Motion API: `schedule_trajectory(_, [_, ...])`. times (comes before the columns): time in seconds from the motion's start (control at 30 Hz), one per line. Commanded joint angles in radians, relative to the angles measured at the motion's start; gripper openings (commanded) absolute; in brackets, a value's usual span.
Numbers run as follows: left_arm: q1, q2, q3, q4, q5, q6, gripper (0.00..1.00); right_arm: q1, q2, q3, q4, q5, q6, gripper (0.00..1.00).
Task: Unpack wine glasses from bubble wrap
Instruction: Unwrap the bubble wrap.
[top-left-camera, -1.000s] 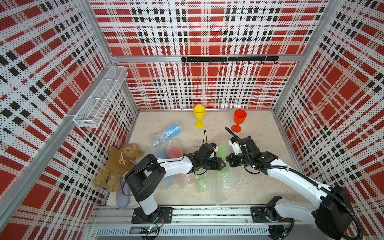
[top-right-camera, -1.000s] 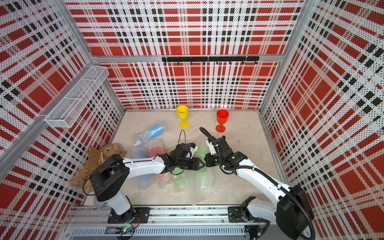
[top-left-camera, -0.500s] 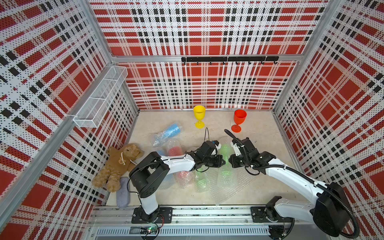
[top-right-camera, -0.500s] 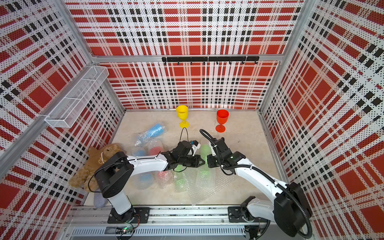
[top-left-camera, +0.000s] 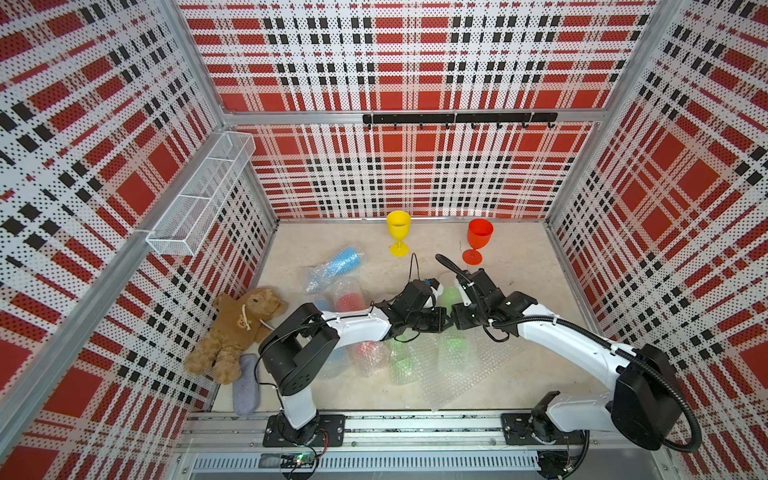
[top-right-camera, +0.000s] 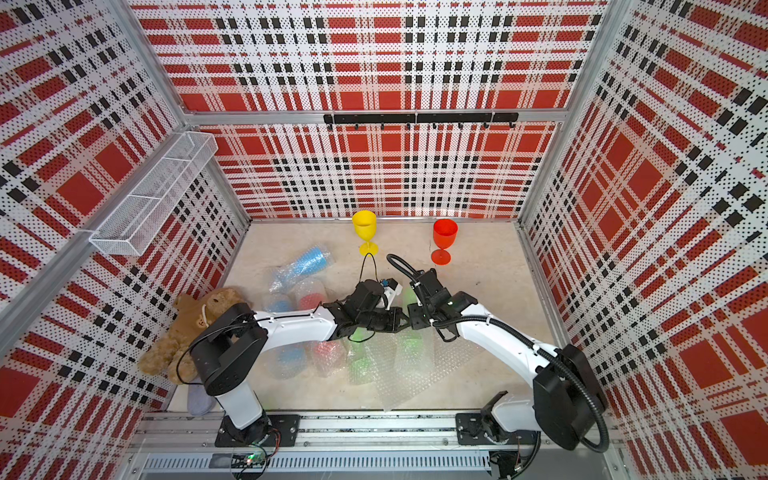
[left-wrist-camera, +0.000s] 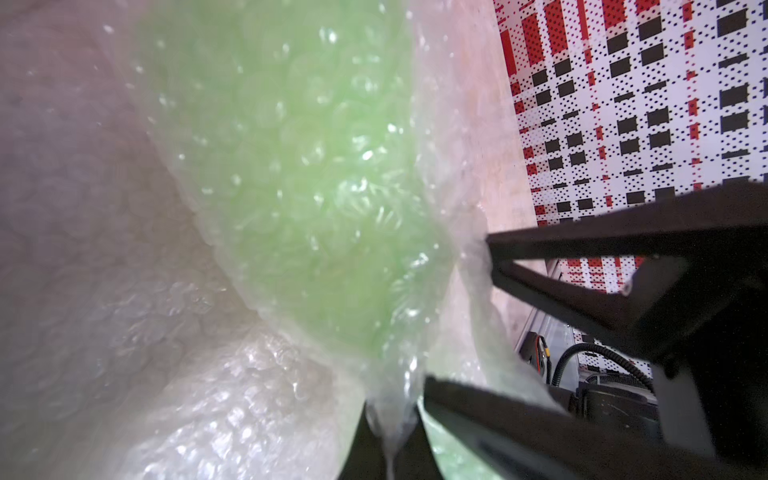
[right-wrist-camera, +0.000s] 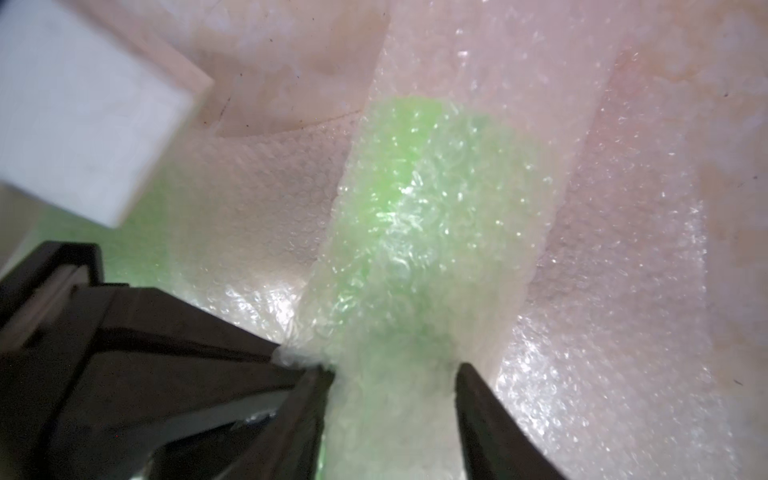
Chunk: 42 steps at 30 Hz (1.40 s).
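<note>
Your left gripper (top-left-camera: 442, 323) is closed hard on a fold of the bubble wrap (top-left-camera: 469, 365). In the left wrist view the clear film is pinched flat between its 2 fingers (left-wrist-camera: 357, 457), right beside the wrapped green goblet (left-wrist-camera: 299, 166). Your right gripper (top-left-camera: 459, 320) faces it tip to tip near the middle of the table (top-left-camera: 519, 266), and its jaws stand apart. In the right wrist view they straddle the narrow end of that same bundle, with the wrap lying against both fingertips (right-wrist-camera: 478, 415). The green goblet lies on its side inside its wrap, running beneath both grippers, and a loose spread of the sheet fans out flat toward the front rail (top-left-camera: 415, 424). 2 goblets stand bare and upright near the back wall (top-left-camera: 415, 174): a yellow goblet (top-left-camera: 398, 226) and, well apart from it toward your right arm's side, a red goblet (top-left-camera: 479, 235). 4 more lie wrapped on the table. A blue bundle (top-left-camera: 340, 264) sits alone toward the back. A second blue bundle (top-left-camera: 332, 365), a red bundle (top-left-camera: 349, 301) and a second green bundle (top-left-camera: 399, 359) lie side by side under and beside your left arm (top-left-camera: 357, 328), close against each other. A brown teddy bear (top-left-camera: 241, 324) slumps at the left edge of the table with a grey cloth (top-left-camera: 245, 388) just beside its legs
</note>
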Motion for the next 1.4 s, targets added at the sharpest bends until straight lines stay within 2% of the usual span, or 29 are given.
schedule_trajectory(0.0, [-0.001,-0.027,0.007,0.024,-0.017,-0.008,0.0,0.009,-0.016,-0.002,-0.042,0.155,0.005,0.3])
schedule_trajectory(0.1, [0.005,-0.055,-0.025,0.037,-0.02,-0.021,0.0,-0.002,-0.07,-0.013,-0.031,0.186,0.008,0.12])
schedule_trajectory(0.2, [0.015,-0.085,-0.07,0.072,-0.021,-0.04,0.0,-0.046,-0.099,-0.021,-0.019,0.172,0.012,0.0])
schedule_trajectory(0.43, [0.043,-0.158,-0.198,0.192,-0.006,-0.125,0.0,-0.172,-0.118,-0.022,0.019,0.118,0.029,0.0])
schedule_trajectory(0.6, [0.059,-0.213,-0.262,0.226,-0.008,-0.153,0.0,-0.224,-0.12,-0.006,0.023,0.103,0.031,0.0])
schedule_trajectory(0.67, [0.061,-0.227,-0.279,0.234,-0.004,-0.156,0.0,-0.229,-0.123,-0.005,0.031,0.101,0.028,0.0])
schedule_trajectory(0.8, [0.048,-0.224,-0.28,0.242,0.016,-0.148,0.0,-0.228,-0.111,-0.002,0.038,0.008,-0.014,0.0])
schedule_trajectory(0.93, [0.026,-0.176,-0.252,0.207,0.033,-0.088,0.0,-0.191,-0.119,-0.004,0.03,0.052,-0.076,0.0])
schedule_trajectory(1.03, [0.01,-0.154,-0.225,0.116,0.001,-0.024,0.32,-0.149,-0.116,-0.002,0.004,0.136,-0.099,0.0])
schedule_trajectory(1.07, [0.007,-0.162,-0.227,0.101,-0.009,-0.011,0.39,-0.136,-0.114,-0.001,-0.002,0.159,-0.104,0.0])
schedule_trajectory(1.2, [0.016,-0.213,-0.237,0.045,-0.054,0.018,0.54,-0.127,-0.117,-0.018,-0.008,0.194,-0.089,0.0])
schedule_trajectory(1.37, [0.058,-0.306,-0.258,-0.015,-0.072,0.04,0.61,-0.126,-0.163,-0.028,-0.005,0.188,-0.072,0.0])
